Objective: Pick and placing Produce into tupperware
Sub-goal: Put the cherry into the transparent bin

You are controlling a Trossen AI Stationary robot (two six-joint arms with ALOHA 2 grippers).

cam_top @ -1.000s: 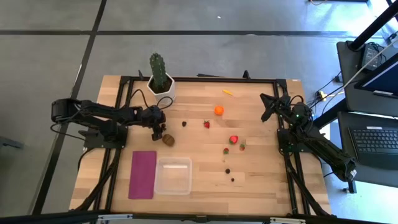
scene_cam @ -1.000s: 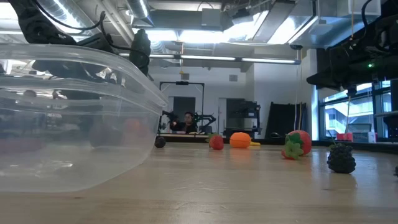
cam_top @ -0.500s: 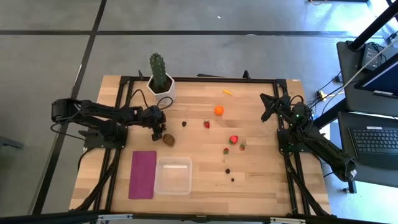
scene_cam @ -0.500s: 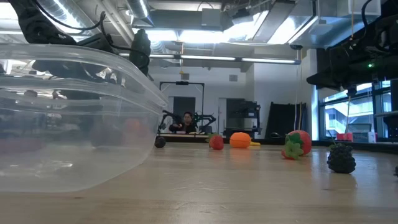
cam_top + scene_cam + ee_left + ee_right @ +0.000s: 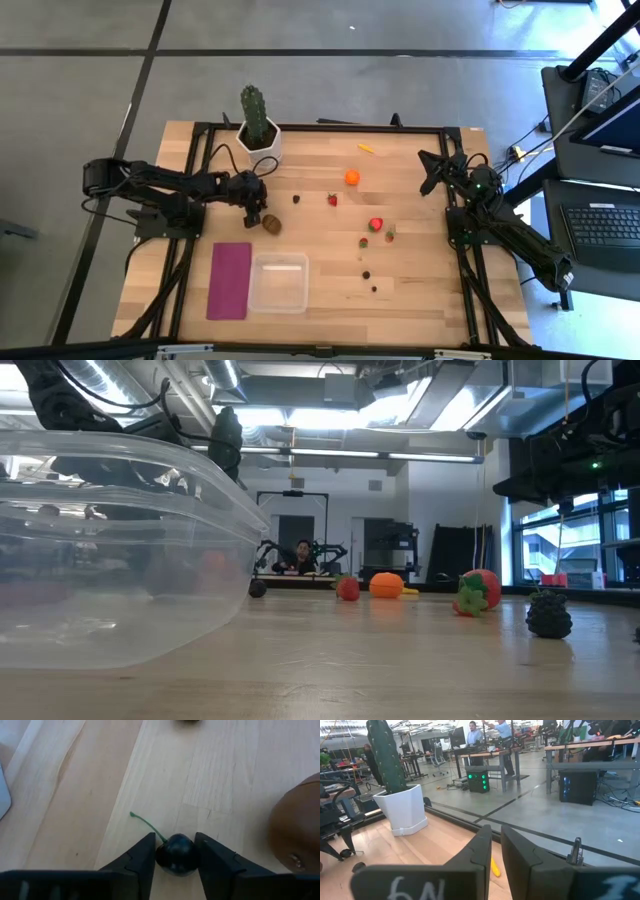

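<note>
I have the left gripper [image 5: 173, 857] down on the surface, jaws clamped on a dark cherry [image 5: 175, 854] beside the kiwi [image 5: 270, 224]. The tupperware [image 5: 279, 283] is empty; orange [image 5: 352, 177], strawberries [image 5: 376, 225] and berries wait. The right gripper [image 5: 495, 851] idles, jaws nearly together.

Dark jointed arms, black fingers [image 5: 142, 862]

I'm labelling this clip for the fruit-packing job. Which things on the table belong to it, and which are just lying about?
Part of the job:
- tupperware
- dark cherry, between the left gripper fingers
- kiwi
- orange
- strawberries
- dark berries
- yellow piece

Lying about:
- cactus in its white pot
- magenta mat
</note>
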